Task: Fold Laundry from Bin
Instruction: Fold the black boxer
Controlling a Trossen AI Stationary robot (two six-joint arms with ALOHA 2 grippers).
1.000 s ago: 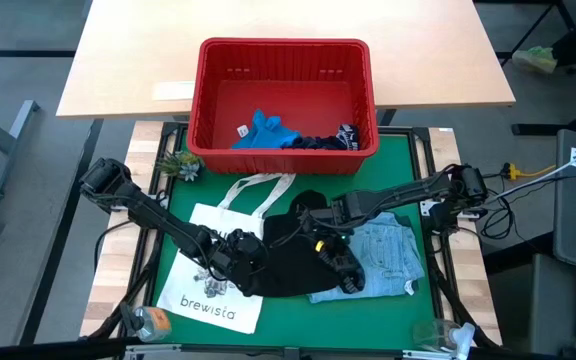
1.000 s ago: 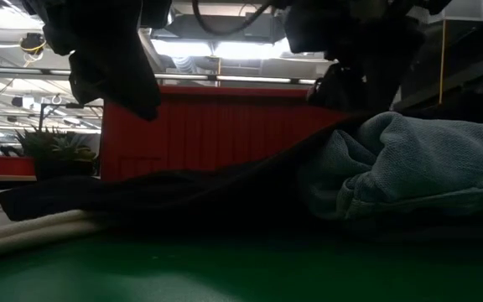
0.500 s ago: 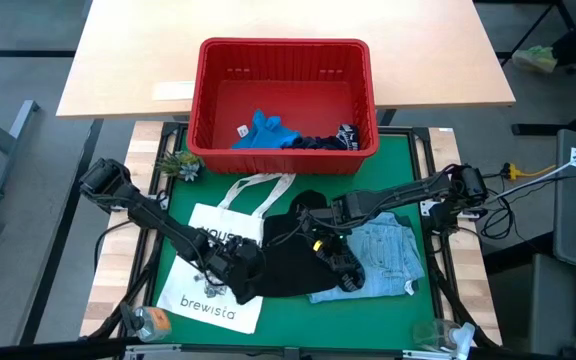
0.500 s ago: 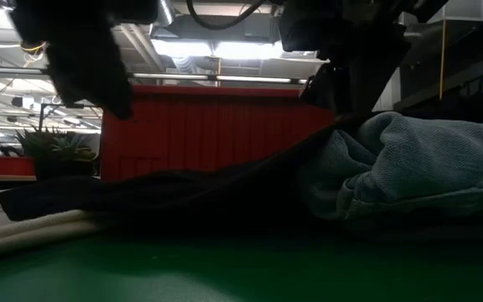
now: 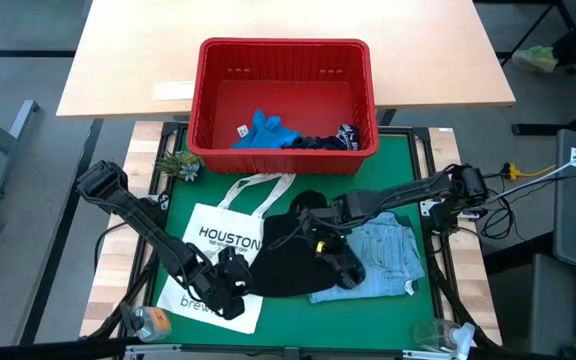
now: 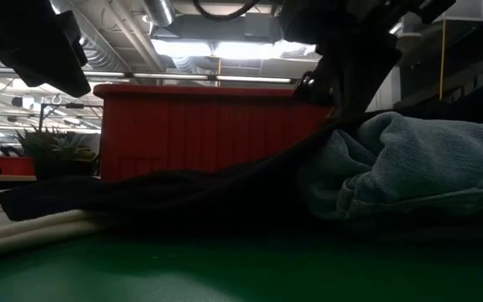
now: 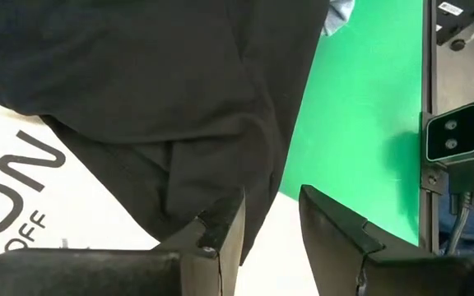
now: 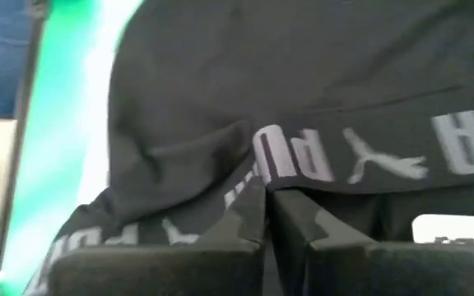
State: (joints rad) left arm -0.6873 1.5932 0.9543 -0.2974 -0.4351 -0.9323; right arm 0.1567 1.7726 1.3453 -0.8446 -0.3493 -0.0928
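Note:
A dark garment point(image 5: 283, 272) lies spread mid-mat, its right part overlapping a light blue denim shirt point(image 5: 388, 255). The garment's left edge lies on the white tote bag point(image 5: 218, 240). The red bin point(image 5: 283, 48) stands at the far edge and holds a bright blue garment point(image 5: 263, 130) and a dark navy one point(image 5: 328, 142). My right gripper point(image 5: 323, 248) is shut on the dark garment's lettered waistband. My left gripper point(image 7: 270, 226) hovers open over the tote bag, beside the dark garment's near-left edge point(image 7: 253, 164), and holds nothing. My right gripper pinches the dark garment's waistband point(image 8: 257, 168) between its two fingertips, where the lettered band buckles into a small fold. The fingers slant steeply down from the table's right side. The rest of the garment lies slack on the mat and the denim shirt.
A small potted plant point(image 5: 180, 163) stands at the mat's far left corner. A bottle point(image 5: 153, 322) lies at the near left and a clear object point(image 5: 448, 335) at the near right. A small camera point(image 7: 455, 144) sits at the mat's edge. Bare green mat point(image 5: 408, 180) shows right of the bin.
My left gripper has moved off the dark garment toward the table's near edge, still open, and now hovers over the tote bag's lower half, leaving the bag's upper lettering uncovered. The garments lie as before.

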